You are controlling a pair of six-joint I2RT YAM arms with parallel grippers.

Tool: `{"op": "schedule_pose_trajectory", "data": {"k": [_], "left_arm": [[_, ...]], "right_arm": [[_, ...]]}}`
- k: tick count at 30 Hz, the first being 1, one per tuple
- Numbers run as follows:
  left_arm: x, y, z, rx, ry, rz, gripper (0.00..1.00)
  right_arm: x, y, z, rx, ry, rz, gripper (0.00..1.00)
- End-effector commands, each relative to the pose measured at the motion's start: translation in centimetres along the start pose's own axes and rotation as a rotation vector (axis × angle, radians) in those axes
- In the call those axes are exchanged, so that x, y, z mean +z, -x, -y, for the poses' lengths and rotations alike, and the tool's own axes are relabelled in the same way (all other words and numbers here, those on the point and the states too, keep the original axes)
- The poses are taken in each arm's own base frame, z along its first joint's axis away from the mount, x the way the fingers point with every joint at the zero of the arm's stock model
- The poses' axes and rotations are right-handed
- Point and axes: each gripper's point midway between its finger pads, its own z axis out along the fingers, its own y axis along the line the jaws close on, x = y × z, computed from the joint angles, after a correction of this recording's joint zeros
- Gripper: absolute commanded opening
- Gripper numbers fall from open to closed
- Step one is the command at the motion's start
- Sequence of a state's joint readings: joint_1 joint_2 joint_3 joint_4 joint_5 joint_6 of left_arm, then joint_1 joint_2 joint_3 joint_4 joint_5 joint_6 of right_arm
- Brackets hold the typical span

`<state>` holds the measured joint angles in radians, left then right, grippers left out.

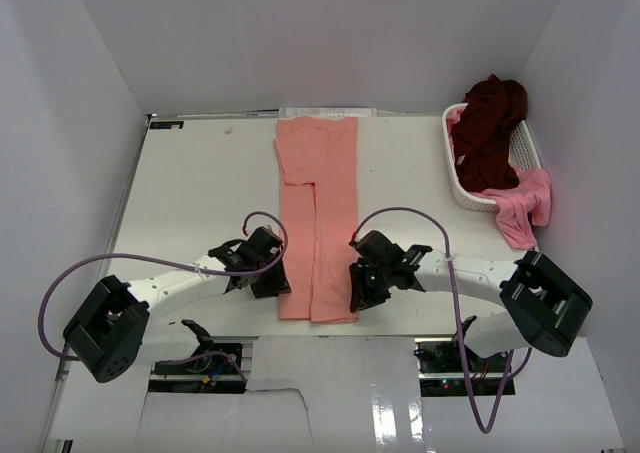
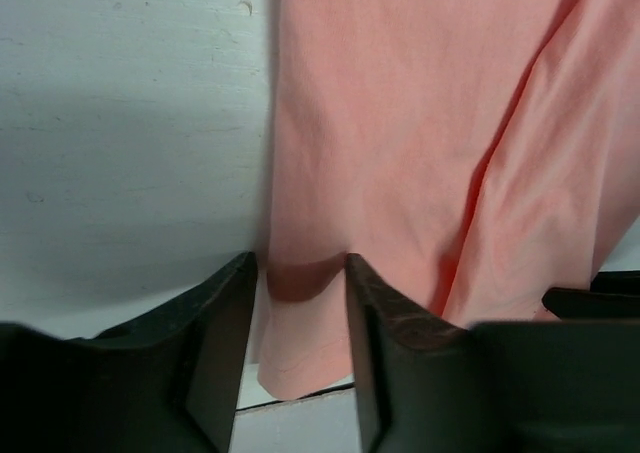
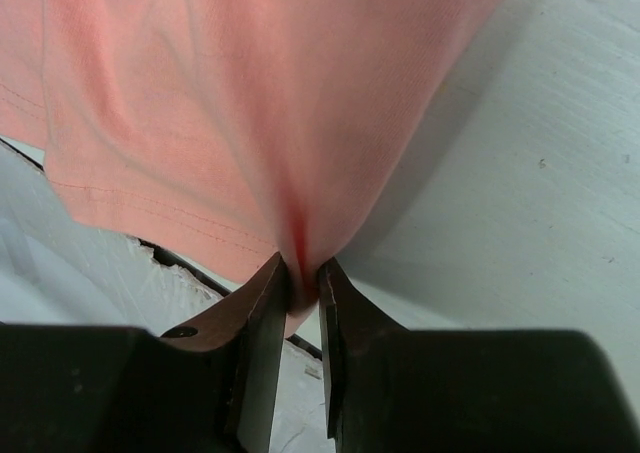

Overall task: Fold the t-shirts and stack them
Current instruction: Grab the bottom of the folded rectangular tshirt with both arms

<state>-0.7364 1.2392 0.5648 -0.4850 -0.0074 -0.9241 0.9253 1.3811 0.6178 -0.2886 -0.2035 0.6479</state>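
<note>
A salmon-pink t-shirt [image 1: 316,213] lies as a long narrow strip down the middle of the table, hem toward the arms. My left gripper [image 1: 280,287] is at its near left corner. In the left wrist view this gripper [image 2: 300,273] stands open, its fingers straddling the shirt's left edge [image 2: 300,323] without pinching it. My right gripper [image 1: 356,297] is at the near right corner. In the right wrist view it [image 3: 302,273] is shut on a bunched fold of the salmon cloth [image 3: 250,123]. A dark maroon t-shirt [image 1: 490,123] is heaped in the basket, and a brighter pink one [image 1: 524,205] hangs over its near rim.
The white slatted basket [image 1: 524,153] stands at the back right corner. The table's near edge [image 1: 300,335] runs just below the shirt's hem. White walls close in the left, back and right sides. Purple cables [image 1: 400,213] loop above both arms.
</note>
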Motion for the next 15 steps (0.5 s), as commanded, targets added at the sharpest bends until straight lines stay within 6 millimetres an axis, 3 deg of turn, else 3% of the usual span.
{"op": "schedule_pose_trajectory", "data": {"k": [1, 8, 15], "left_arm": [[0.9, -2.2, -3.7, 0.01, 0.129, -0.051, 0.48], [0.3, -3.2, -3.9, -0.015, 0.092, -0.064, 0.46], [0.3, -3.8, -4.6, -0.021, 0.111, -0.08, 0.24]], "right_arm": [[0.1, -0.2, 0.3, 0.003, -0.011, 0.003, 0.24], [0.2, -0.5, 0.4, 0.009, -0.013, -0.004, 0.2], [0.3, -0.8, 0.8, 0.015, -0.02, -0.01, 0.08]]}}
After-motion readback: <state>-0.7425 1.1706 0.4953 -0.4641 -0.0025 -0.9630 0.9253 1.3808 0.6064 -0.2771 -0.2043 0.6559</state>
